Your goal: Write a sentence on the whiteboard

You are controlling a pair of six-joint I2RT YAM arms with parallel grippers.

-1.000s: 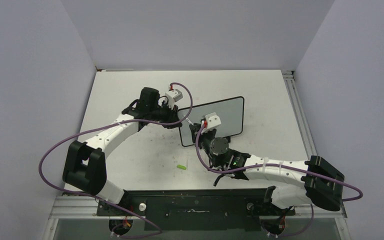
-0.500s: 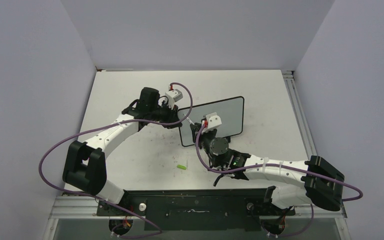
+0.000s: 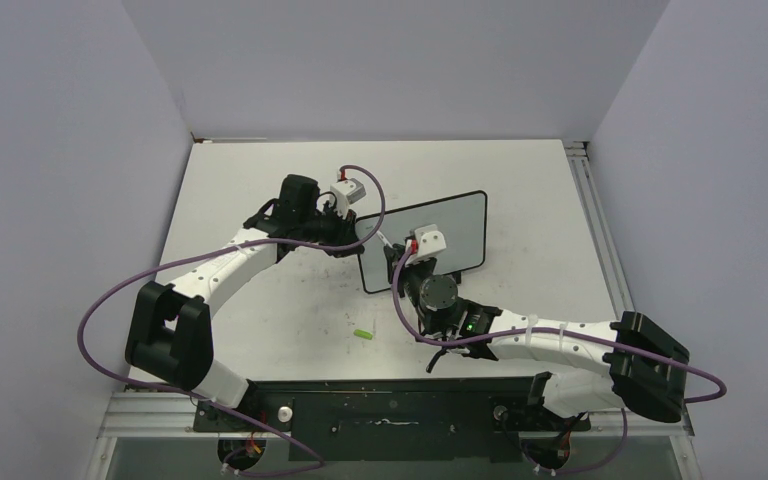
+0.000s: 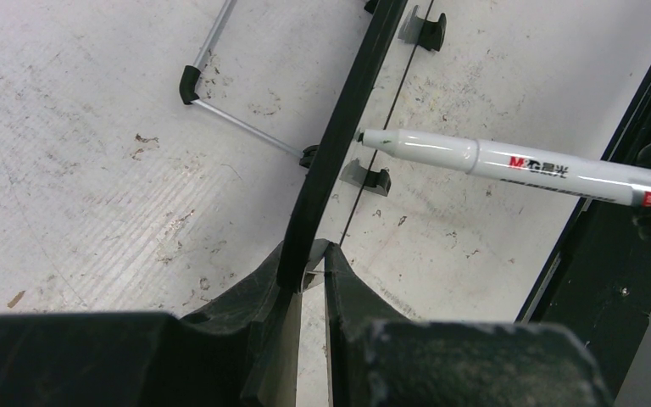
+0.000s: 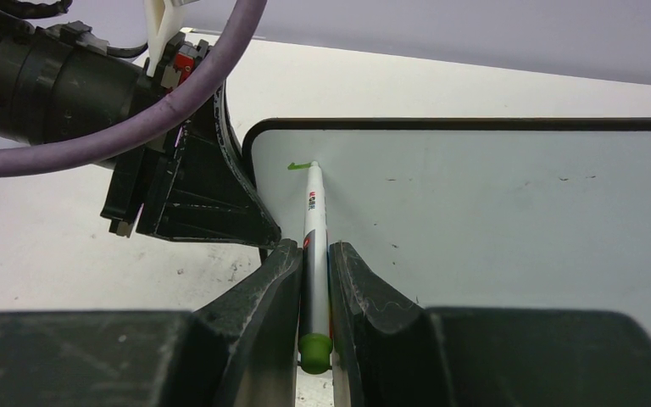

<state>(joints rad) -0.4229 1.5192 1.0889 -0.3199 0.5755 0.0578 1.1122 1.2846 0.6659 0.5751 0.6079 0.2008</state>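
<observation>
The whiteboard (image 3: 440, 235) stands upright on the table, its face towards the arms. My left gripper (image 3: 362, 242) is shut on its left edge; in the left wrist view the gripper (image 4: 309, 256) pinches the black frame (image 4: 339, 144). My right gripper (image 3: 393, 252) is shut on a white marker (image 5: 312, 216) with a green end. The marker's tip touches the whiteboard (image 5: 492, 203) near its top left corner. Of the sentence, only a short green stroke (image 5: 299, 166) shows there. The marker (image 4: 509, 159) also shows in the left wrist view, tip against the board.
A small green marker cap (image 3: 362, 333) lies on the scuffed white tabletop (image 3: 260, 300) in front of the board. The board's thin metal stand leg (image 4: 237, 123) and black feet (image 4: 369, 178) rest on the table. Grey walls close in both sides.
My right gripper and the marker have shifted slightly to the right along the board. The left arm and the board have stayed in place.
</observation>
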